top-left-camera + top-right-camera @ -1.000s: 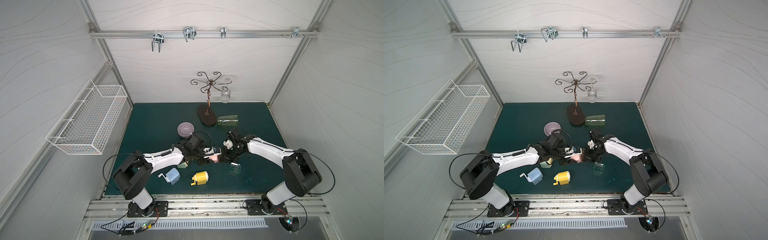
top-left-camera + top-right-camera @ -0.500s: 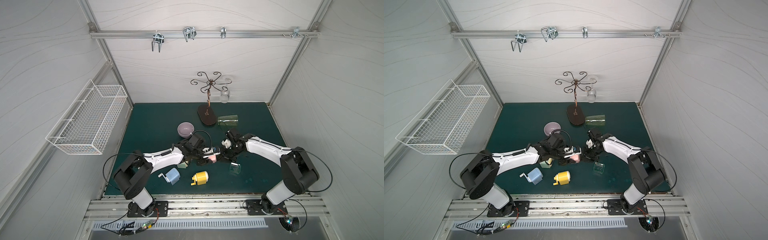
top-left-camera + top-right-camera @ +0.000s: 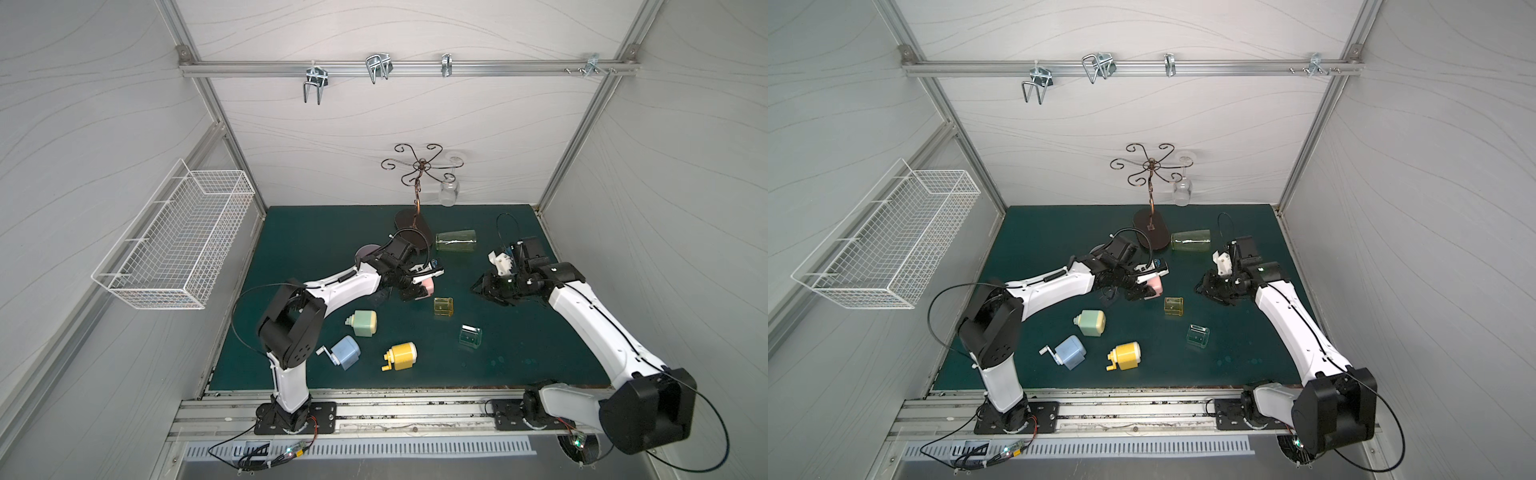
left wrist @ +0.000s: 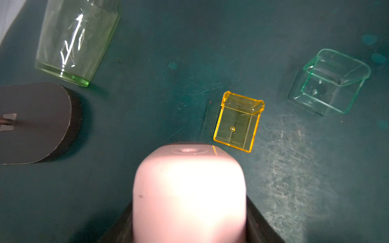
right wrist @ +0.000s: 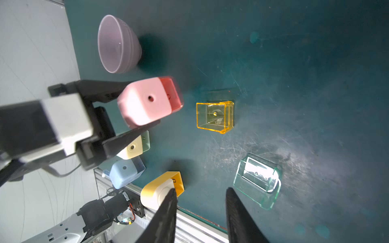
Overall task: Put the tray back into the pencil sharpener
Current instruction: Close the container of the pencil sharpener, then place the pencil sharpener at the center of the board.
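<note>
A white wire basket [image 3: 174, 241] is hanging on the left wall, off the green desk [image 3: 316, 232]. Near the front of the desk three pencil sharpeners are lying apart from one another: a blue one [image 3: 345, 352] with its crank showing, a pale green one [image 3: 365, 323] behind it, and a yellow one [image 3: 402, 355] further right.

The left end effector [image 3: 417, 287] is reaching in towards the middle and is clamping a pink pencil sharpener [image 5: 145, 105] between its two black fingers. The red tray [image 5: 171, 94] is sitting in the end of that sharpener that points away from the fingers (the right wrist view is slightly blurred there, so how fully it is seated I cannot tell).

Just right of the pink sharpener a yellow tray [image 3: 443, 306] is lying on the desk, apart from it. A clear green tray [image 3: 470, 336] is resting further forward and right, and a green glass [image 3: 456, 241] is lying on its side towards the back.

The right end effector [image 5: 201, 189] is hovering just right of the yellow tray and behind the clear green one, its jaws standing apart and gripping nothing.
</note>
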`<state>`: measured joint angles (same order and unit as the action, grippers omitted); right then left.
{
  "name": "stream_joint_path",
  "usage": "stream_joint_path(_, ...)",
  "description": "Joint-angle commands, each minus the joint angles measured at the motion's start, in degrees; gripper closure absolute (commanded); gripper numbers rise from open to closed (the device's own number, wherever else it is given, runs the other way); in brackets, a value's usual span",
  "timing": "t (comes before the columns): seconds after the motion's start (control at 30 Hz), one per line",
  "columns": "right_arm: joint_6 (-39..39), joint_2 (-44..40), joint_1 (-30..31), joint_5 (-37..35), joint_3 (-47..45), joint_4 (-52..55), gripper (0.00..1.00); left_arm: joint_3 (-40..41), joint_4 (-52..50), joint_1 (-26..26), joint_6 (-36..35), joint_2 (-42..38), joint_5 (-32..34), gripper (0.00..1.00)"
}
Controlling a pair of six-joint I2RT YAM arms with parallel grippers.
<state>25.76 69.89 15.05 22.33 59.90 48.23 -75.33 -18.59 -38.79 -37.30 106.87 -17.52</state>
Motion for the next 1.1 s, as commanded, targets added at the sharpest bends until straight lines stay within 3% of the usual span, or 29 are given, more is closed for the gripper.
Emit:
stream_joint_path(0.0, -3.1, -0.1, -0.6, -0.1, 1.8, 5.8, 0.6, -3.8, -0.2, 0.3, -4.0, 4.1, 1.2, 1.0)
stream_joint_path(0.2, -5.4, -0.4, -1.8, -0.3, 2.3, 7.7, 0.59, -8.7, -3.3, 0.6, -9.2, 8.6, 2.2, 0.99)
stream_joint_path(0.23, -5.4, -0.5, -2.0, -0.2, 2.1, 7.7, 0.59, -9.0, -3.6, 0.7, -9.3, 8.8, 1.8, 0.94)
stream_joint_path(0.33, -5.6, -0.8, -2.2, -0.1, 1.6, 7.9, 0.59, -9.0, -4.7, 1.0, -9.3, 8.6, 0.3, 0.65)
stream_joint_path(0.43, -5.6, -1.2, -2.3, -0.2, 1.3, 8.1, 0.59, -8.9, -5.6, 1.4, -9.2, 8.0, -0.9, 0.25)
stream_joint_path(0.5, -5.6, -1.3, -2.3, -0.2, 1.1, 8.2, 0.59, -8.8, -6.1, 1.5, -9.5, 7.6, -1.7, 0.13)
stream_joint_path(0.53, -5.6, -1.4, -2.4, -0.4, 1.0, 8.2, 0.59, -8.9, -6.2, 1.6, -9.7, 7.2, -2.0, 0.01)
stream_joint_path(0.73, -5.7, -1.8, -2.7, -0.9, 1.4, 8.7, 0.59, -8.6, -8.1, 1.8, -11.1, 3.3, -4.2, 0.0)
stream_joint_path(0.9, -6.2, -2.4, -3.1, -1.8, 1.8, 8.7, 0.58, -3.3, -7.4, 1.8, -9.7, -7.9, -5.4, 0.0)
stream_joint_path(1.07, -7.3, -2.4, -3.2, -2.9, 1.9, 7.6, 0.57, 2.2, -13.0, 0.2, -0.8, -21.0, -5.9, 0.02)
